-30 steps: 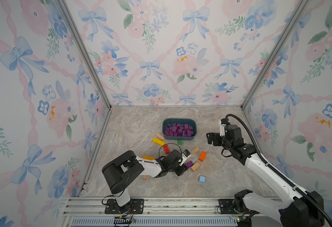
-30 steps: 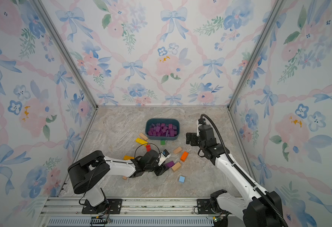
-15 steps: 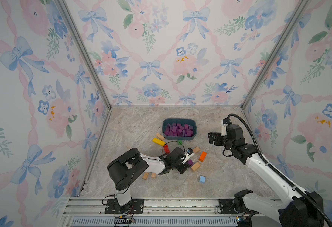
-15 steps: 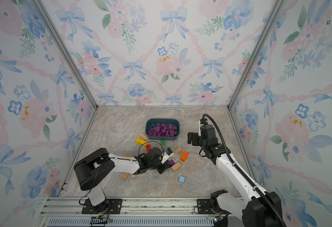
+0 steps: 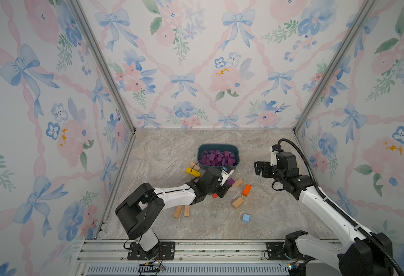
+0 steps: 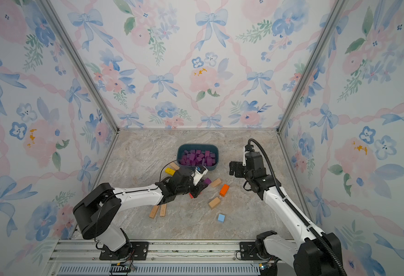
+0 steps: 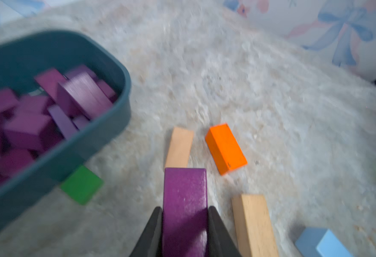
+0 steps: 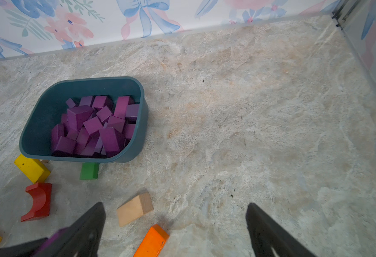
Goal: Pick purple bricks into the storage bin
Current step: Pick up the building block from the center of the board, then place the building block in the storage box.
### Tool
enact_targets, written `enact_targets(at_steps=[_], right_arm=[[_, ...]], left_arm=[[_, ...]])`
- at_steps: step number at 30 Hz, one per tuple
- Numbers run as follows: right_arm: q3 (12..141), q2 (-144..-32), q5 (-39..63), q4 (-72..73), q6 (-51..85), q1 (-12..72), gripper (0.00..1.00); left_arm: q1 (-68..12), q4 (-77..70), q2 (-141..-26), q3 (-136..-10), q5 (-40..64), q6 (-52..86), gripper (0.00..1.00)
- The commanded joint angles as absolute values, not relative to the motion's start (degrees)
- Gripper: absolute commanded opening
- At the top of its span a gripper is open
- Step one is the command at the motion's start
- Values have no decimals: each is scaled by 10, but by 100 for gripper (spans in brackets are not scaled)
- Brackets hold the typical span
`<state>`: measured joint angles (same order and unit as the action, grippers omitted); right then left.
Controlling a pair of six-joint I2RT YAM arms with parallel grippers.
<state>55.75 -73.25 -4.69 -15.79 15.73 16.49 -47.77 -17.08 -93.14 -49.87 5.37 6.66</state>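
Observation:
The dark teal storage bin stands at the middle back of the floor, and several purple bricks are heaped inside it. My left gripper is just in front of the bin's near right corner, shut on one long purple brick. The brick sticks out past the black fingers. It also shows in a top view as the held purple brick. My right gripper hangs open to the right of the bin, with only bare floor between its fingers.
Loose blocks lie in front of the bin: an orange block, tan blocks, a light blue cube, a yellow block, a green block, a red arch and two tan bars.
My left gripper has shut on the purple brick and carried it up and toward the bin. The right arm has barely moved.

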Motion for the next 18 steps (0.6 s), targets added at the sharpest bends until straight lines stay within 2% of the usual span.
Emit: enact_targets(at_steps=[1, 12, 13, 15, 16, 17, 18], right_arm=[[544, -742, -38, -157, 166, 155, 97], [508, -728, -36, -149, 173, 151, 97], [506, -727, -37, -149, 173, 151, 97], [506, -728, -37, -149, 169, 151, 97], [508, -729, -40, -153, 168, 149, 97], [511, -730, -43, -157, 166, 149, 97], [513, -729, -45, -160, 163, 148, 97]], left_arm=[[-449, -174, -931, -549, 18, 77, 28], [-350, -150, -1083, -726, -6, 94, 28], [-346, -143, -1094, -739, -6, 91, 34], [-341, -130, -1111, -757, -9, 87, 61], [-340, -126, -1114, -762, -13, 85, 81], [-339, -126, -1113, -763, -18, 85, 98], [-338, -126, -1110, -761, -22, 85, 98]])
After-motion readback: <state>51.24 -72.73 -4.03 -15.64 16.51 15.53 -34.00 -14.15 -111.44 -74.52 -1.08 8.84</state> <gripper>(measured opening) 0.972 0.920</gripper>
